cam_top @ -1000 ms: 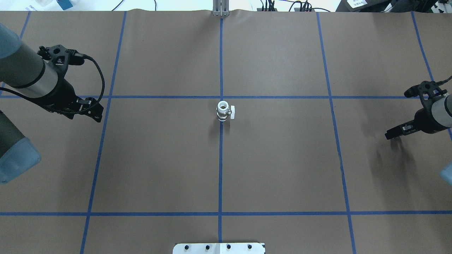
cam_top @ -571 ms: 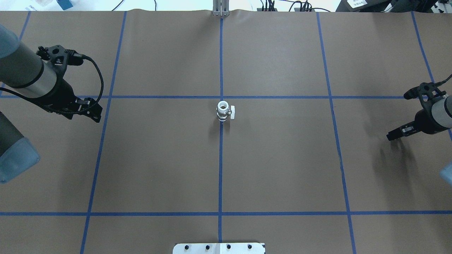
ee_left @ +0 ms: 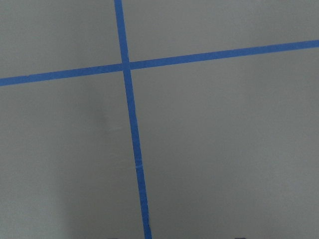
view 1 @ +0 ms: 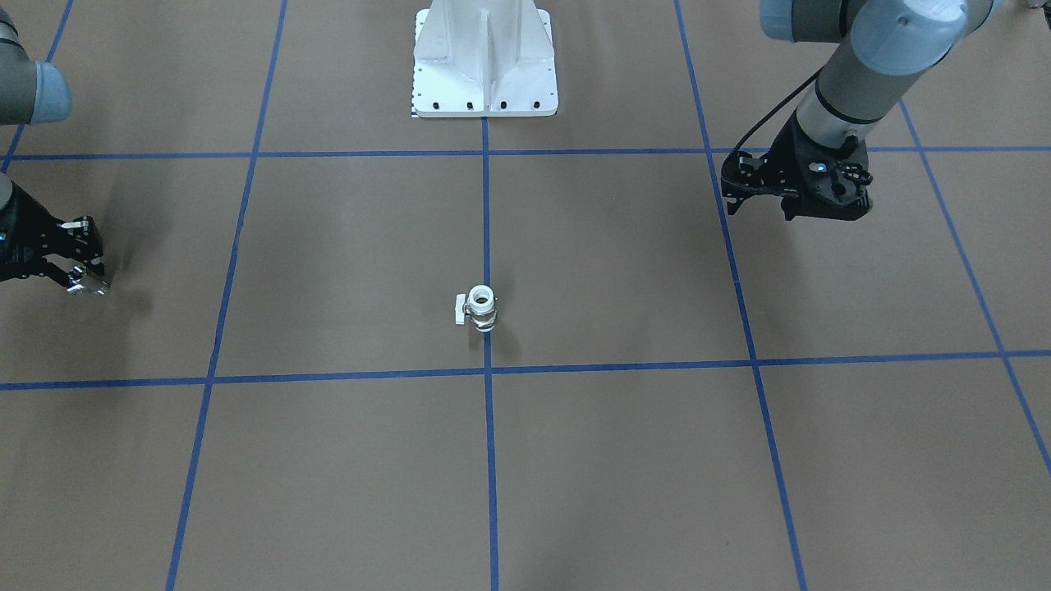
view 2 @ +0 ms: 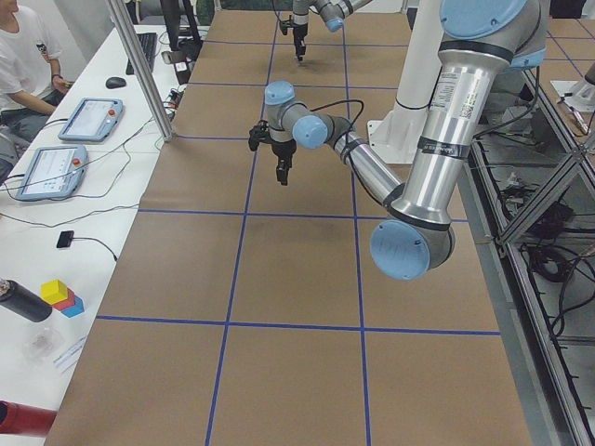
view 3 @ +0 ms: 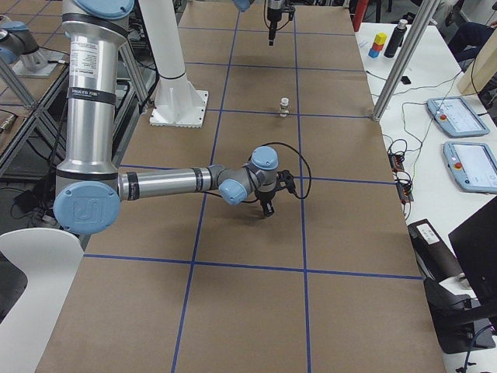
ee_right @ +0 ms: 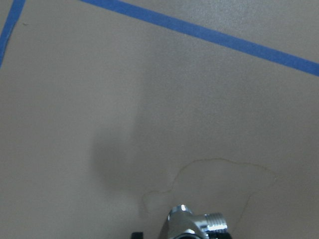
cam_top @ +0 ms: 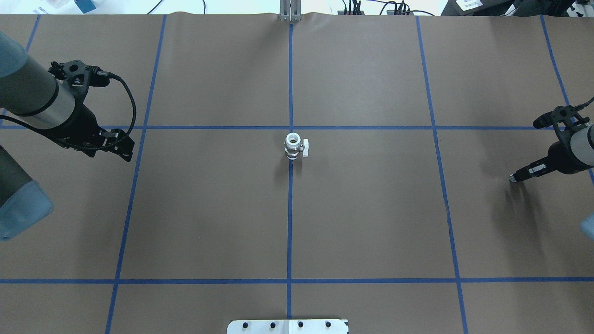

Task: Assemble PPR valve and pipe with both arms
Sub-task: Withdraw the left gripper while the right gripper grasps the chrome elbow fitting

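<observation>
The PPR valve (cam_top: 294, 146) stands upright on the centre tape line, white ring end up and side handle to its right; it also shows in the front view (view 1: 479, 307). My right gripper (cam_top: 513, 177) is far right, low over the table, and closing on the shiny silver pipe (ee_right: 197, 226), which also shows at its tips in the front view (view 1: 86, 284). My left gripper (cam_top: 124, 146) hovers far left, open and empty. It shows at the right of the front view (view 1: 727, 187). Both are far from the valve.
The white bolted pedestal (view 1: 484, 66) is at the robot's edge. A metal post (cam_top: 290, 11) stands at the far edge. Blue tape lines (cam_top: 290, 232) grid the brown table cover. Benches with tablets (view 2: 56, 167) run beside the table.
My right gripper has turned at the wrist and shifted slightly toward the right edge and is closing on the pipe. The left arm has barely moved. The valve has not moved.
</observation>
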